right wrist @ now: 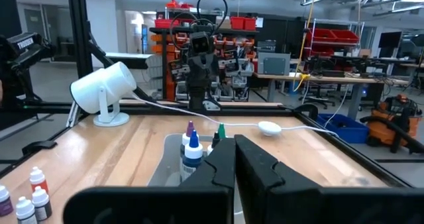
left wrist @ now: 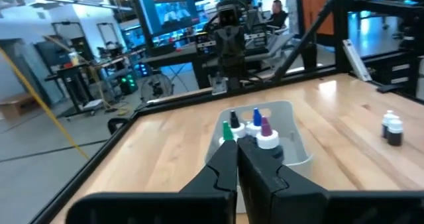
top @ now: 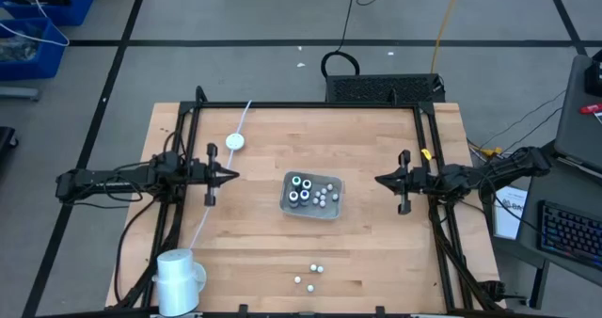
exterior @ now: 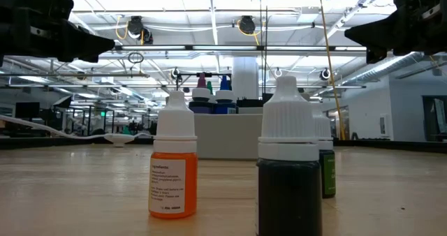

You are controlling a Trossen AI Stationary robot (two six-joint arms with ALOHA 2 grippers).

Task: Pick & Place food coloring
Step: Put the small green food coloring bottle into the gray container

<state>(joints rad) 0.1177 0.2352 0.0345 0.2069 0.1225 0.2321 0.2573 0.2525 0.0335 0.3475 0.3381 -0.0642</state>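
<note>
The food coloring bottles are tiny, with dark bodies and pale caps. Several stand upright in the grey tray (top: 311,197) at the table's middle. A small group stands loose on its bases near the table's front edge (top: 308,277); the low view shows an orange one (exterior: 173,170) and a dark one (exterior: 288,177) up close. My left gripper (top: 232,176) hovers shut, left of the tray and pointing level at it. My right gripper (top: 380,180) hovers shut, right of the tray and facing it. Neither holds anything.
A white cylindrical lamp-like device (top: 178,278) stands at the near left corner. A white puck (top: 235,141) lies at the far left, and its cable runs across the table's left side. A dark frame (top: 310,105) borders the table.
</note>
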